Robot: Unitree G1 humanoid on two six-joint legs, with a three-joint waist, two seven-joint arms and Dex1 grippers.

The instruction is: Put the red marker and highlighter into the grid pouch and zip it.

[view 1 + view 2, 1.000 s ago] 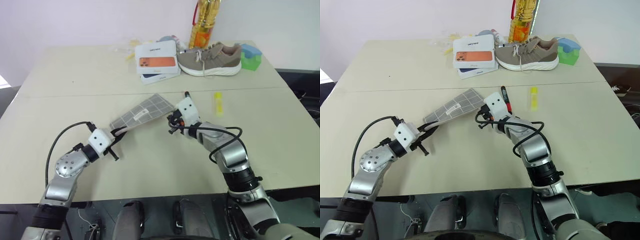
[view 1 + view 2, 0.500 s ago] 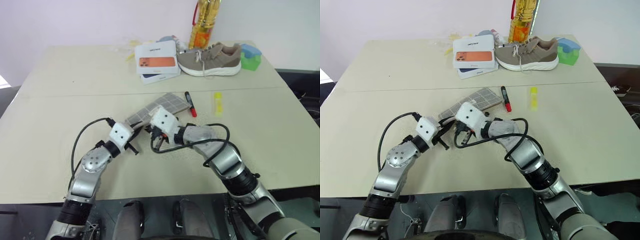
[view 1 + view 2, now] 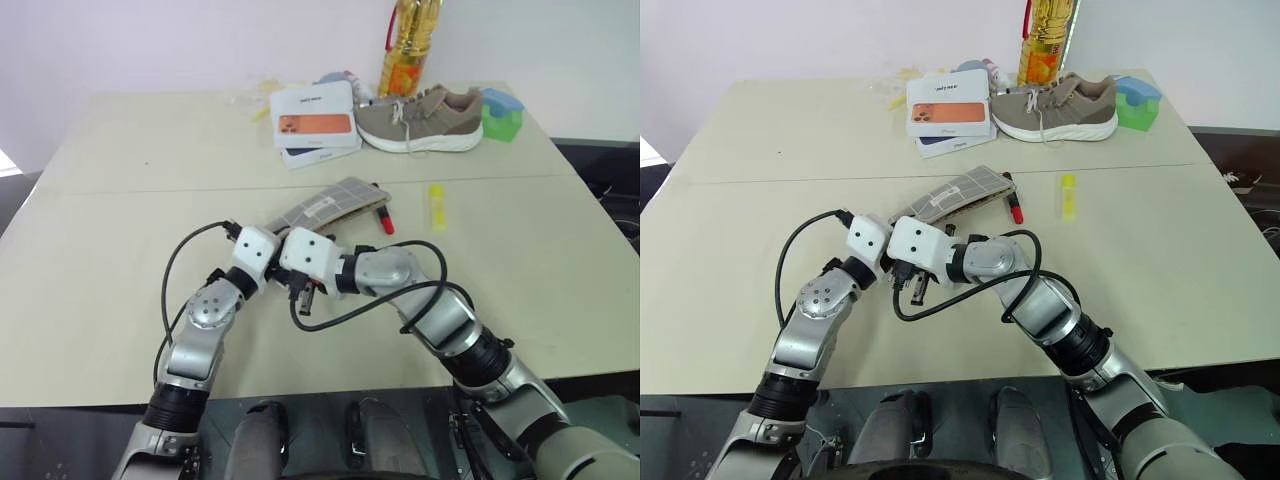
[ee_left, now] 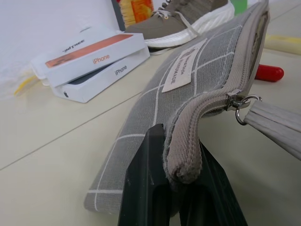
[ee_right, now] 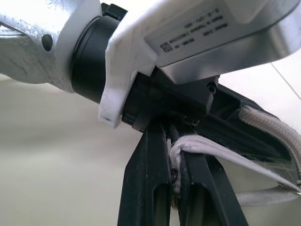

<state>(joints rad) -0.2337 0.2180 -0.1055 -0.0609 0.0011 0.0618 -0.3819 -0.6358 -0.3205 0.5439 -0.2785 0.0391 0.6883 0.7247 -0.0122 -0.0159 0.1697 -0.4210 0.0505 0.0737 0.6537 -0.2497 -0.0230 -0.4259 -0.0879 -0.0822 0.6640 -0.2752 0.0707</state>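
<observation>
Pouch state: the grid pouch point(image 3: 325, 203) is lifted off the table point(image 3: 120, 240) at its near end, pinched at the corner by the left gripper point(image 4: 181, 176), whose two black fingers are closed on the fabric edge right at the end of the zipper seam. The right gripper point(image 5: 173, 162) sits close against the left one, its fingers closed on the grey strap that runs from the pouch's zipper ring point(image 4: 244, 104); the strap looks taut in the left wrist view. The far end of the pouch rests on or just above the table, touching or nearly over the red marker point(image 3: 384, 219), of which the red cap end pokes out beside the pouch. The highlighter point(image 3: 436, 206) lies on the table a little to the right of the marker, apart from it, untouched. Neither pen is in the pouch, and I cannot tell how far the zipper is open. Risks, as judged: the two grippers are crowded together, so any pull on the strap could knock one wrist against the other or tear the corner out of the left pinch; a swinging far end could sweep the marker away or roll it into the highlighter; a pull across the seam, not along it, would likely jam the slider.
</observation>
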